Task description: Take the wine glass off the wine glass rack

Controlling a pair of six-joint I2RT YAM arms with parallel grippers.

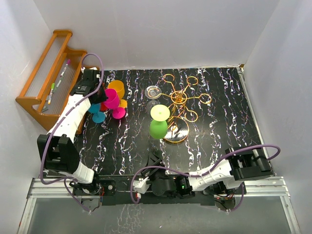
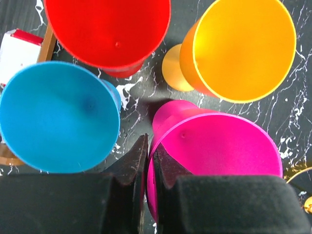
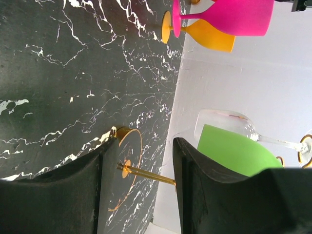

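Observation:
The gold wire wine glass rack (image 1: 181, 100) stands right of the table's middle on its round base (image 1: 176, 131). A green wine glass (image 1: 158, 127) and a clear wine glass (image 1: 154, 91) hang upside down from its left arms. My left gripper (image 1: 101, 97) is at the far left, shut on the rim of a magenta wine glass (image 2: 219, 141); its jaws (image 2: 150, 144) pinch the rim. My right gripper (image 1: 157, 161) is open and empty near the front edge, facing the rack. In the right wrist view the base (image 3: 127, 161) shows between the open fingers (image 3: 145, 146), with the green glass (image 3: 234, 151) beyond.
A red (image 2: 109, 31), an orange (image 2: 241, 48) and a blue glass (image 2: 56, 117) stand close around the magenta one. An orange wooden slatted shelf (image 1: 48, 78) with pens leans at the far left. White walls enclose the black marbled table (image 1: 219, 122).

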